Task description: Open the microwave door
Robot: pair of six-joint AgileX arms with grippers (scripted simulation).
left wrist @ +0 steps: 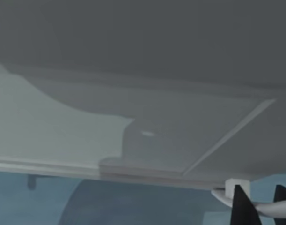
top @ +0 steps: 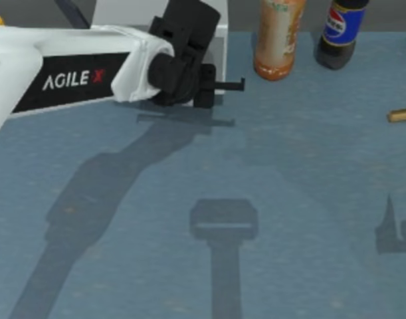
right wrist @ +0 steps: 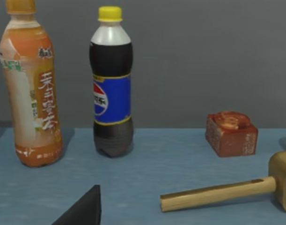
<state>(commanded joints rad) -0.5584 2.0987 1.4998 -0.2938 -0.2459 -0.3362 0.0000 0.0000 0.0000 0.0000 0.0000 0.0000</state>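
Left AgileX arm reaching the microwave at the desk's far edge, left of centre.

Largest first: microwave mostly hidden under the arm; microwave door filling the left wrist view, apparently shut or barely opened, so the pull mostly remains. Left gripper at the door's white handle; grip state impossible to tell. Right gripper parked off-frame, facing two bottles.

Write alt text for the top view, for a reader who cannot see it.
The left arm reaches across the blue table from the left, its hand at the front of the microwave at the far edge. An orange bottle and a cola bottle stand to the microwave's right.
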